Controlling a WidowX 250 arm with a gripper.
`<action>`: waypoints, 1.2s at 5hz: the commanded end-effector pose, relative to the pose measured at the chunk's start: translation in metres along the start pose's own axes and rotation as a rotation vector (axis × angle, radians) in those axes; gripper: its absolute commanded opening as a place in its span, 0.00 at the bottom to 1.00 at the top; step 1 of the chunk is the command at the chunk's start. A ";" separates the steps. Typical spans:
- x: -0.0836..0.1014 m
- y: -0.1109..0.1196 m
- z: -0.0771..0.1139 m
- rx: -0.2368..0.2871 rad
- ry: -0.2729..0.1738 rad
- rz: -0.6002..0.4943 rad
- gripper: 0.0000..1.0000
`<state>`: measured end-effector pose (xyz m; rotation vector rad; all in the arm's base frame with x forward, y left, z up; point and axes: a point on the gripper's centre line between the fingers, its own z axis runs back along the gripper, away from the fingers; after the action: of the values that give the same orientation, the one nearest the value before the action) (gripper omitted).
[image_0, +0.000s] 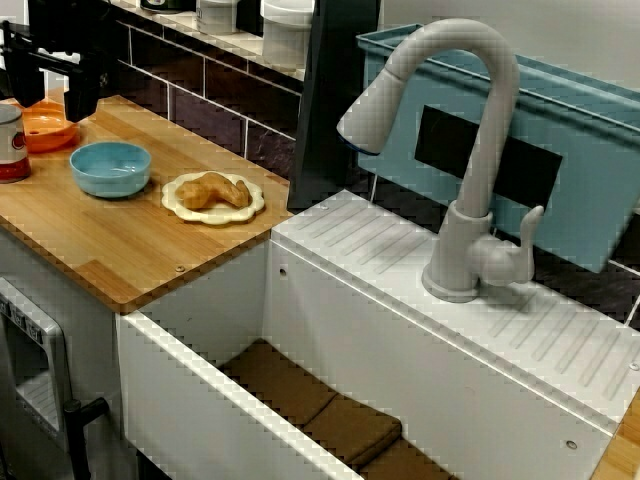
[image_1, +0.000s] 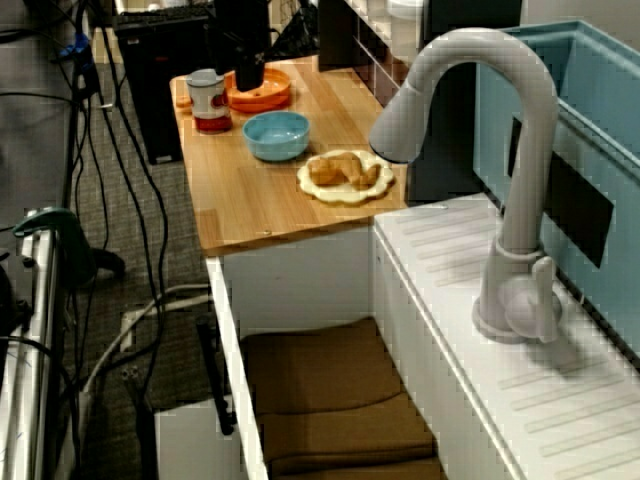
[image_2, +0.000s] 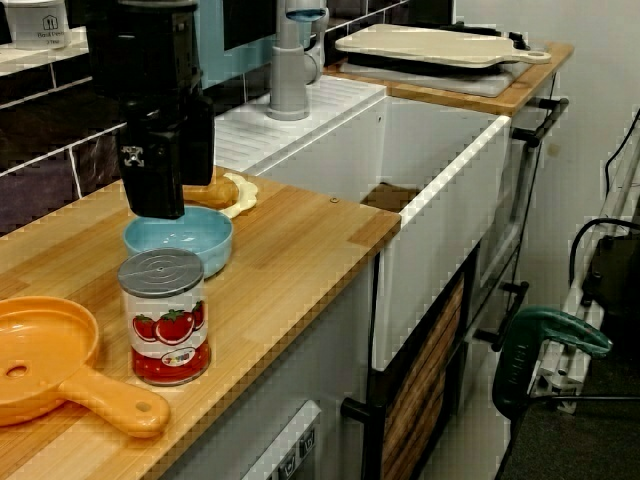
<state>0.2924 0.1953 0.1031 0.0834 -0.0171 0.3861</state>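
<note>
Here the fingers, open or closed I cannot tell, hang near the tomato can; sideways travel could topple it

Wooden counter, orange pan, tomato can, blue bowl, pastry plate

Gripper: all matte blk, boxy housing w/ squared edges, wider blk wrist section above. Small white mark on lower front face.
</note>
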 end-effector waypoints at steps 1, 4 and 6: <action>-0.024 0.005 0.025 0.019 -0.099 -0.025 1.00; -0.066 -0.009 0.011 0.038 -0.139 -0.077 1.00; -0.063 0.030 -0.003 0.070 -0.151 -0.078 1.00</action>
<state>0.2253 0.1896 0.0880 0.1657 -0.1184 0.3136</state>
